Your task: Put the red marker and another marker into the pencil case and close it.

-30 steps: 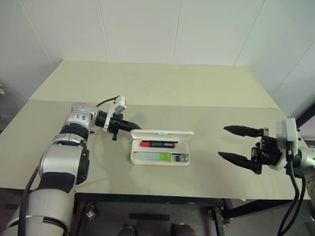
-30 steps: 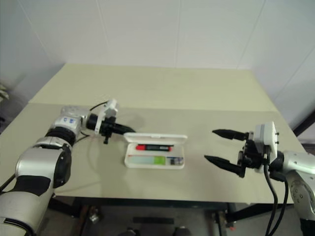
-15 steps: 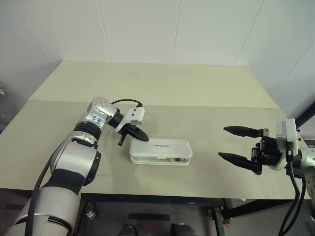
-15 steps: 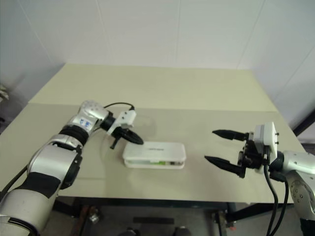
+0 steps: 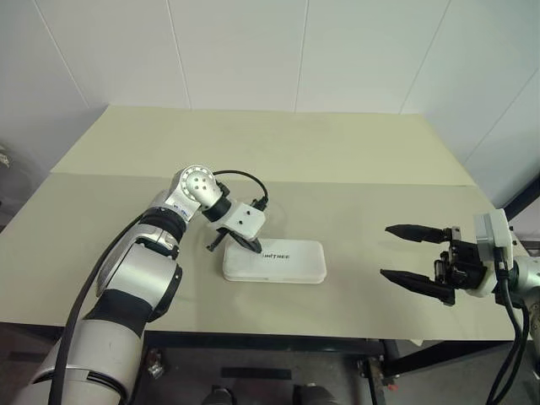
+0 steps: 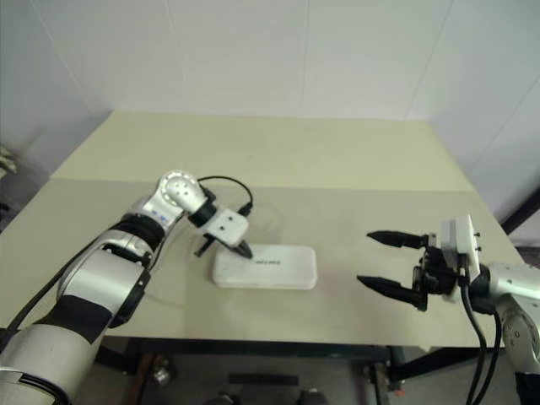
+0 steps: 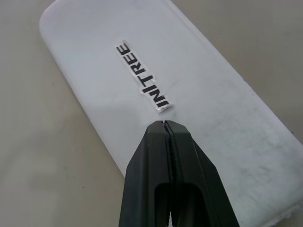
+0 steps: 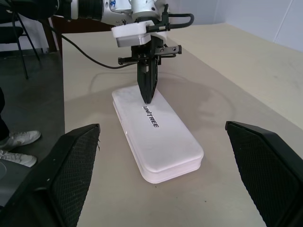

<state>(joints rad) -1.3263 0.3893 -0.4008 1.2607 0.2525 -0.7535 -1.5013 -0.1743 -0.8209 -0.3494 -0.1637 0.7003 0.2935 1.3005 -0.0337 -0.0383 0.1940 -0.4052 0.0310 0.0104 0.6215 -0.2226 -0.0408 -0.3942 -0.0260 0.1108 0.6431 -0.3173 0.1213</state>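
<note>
The pencil case (image 5: 287,263) lies flat on the table with its white lid down and the black lettering (image 7: 142,80) facing up. The red marker and the other marker are hidden inside it. My left gripper (image 5: 255,250) is shut, points down and rests its tips on the lid at the case's left end, just beside the lettering; the left wrist view shows this tip (image 7: 164,124) against the lid. My right gripper (image 5: 386,251) is open and empty, held level well to the right of the case, its fingers (image 8: 75,161) spread wide.
The beige table (image 5: 337,169) runs back to a white wall, with a seam across its middle. A black cable (image 5: 240,177) loops off my left wrist. A person's shoes (image 8: 19,142) stand on the floor by the table's near edge.
The case's lid went from standing open, with both markers showing, to fully down. My left gripper swung right and tipped down onto the lid. The right gripper stayed put.
</note>
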